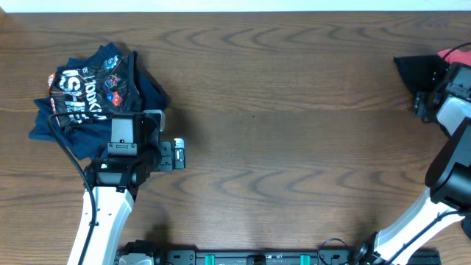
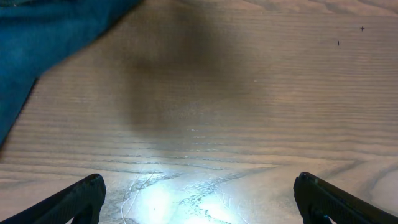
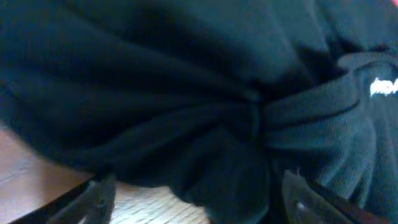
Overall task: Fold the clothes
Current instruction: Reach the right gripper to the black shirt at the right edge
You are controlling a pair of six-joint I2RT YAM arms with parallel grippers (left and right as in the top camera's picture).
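A navy printed garment lies crumpled at the far left of the table; its blue edge shows in the left wrist view. My left gripper is open and empty over bare wood just right of it. A black T-shirt with a small white logo is bunched at the far right edge. My right gripper is open, its fingers either side of the black fabric. A coral-red garment peeks out behind it.
The brown wooden table stretches between the two piles. A white wall edge runs along the back. The arm bases and a rail sit at the front edge.
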